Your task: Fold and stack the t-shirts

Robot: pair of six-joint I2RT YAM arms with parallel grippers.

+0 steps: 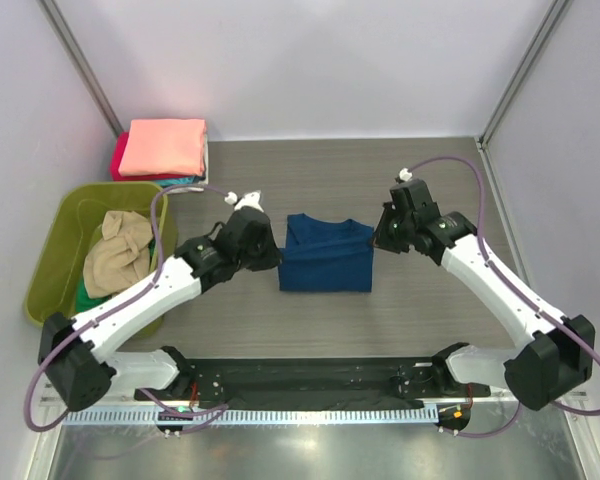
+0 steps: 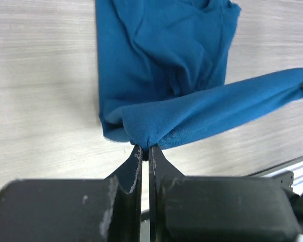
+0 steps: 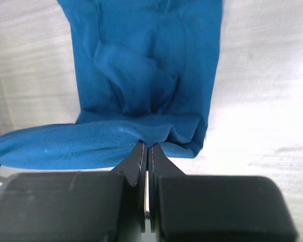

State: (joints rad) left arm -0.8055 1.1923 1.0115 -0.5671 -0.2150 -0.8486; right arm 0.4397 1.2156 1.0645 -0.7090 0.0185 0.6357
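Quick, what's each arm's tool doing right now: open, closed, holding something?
Left tool: closed, pinching an edge of the blue t-shirt.
Right tool: closed, pinching the same shirt at its other side.

Wood-grain table [image 1: 420, 300], blue t-shirt [image 1: 325, 262], pink-topped stack [image 1: 162, 148], seemingly shirts, olive tub [image 1: 68, 232]

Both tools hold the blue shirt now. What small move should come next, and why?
Probably move both together, carrying the held edge across the blue t-shirt to fold it: the left tool and right tool each pinch that edge, lifted and taut between them.
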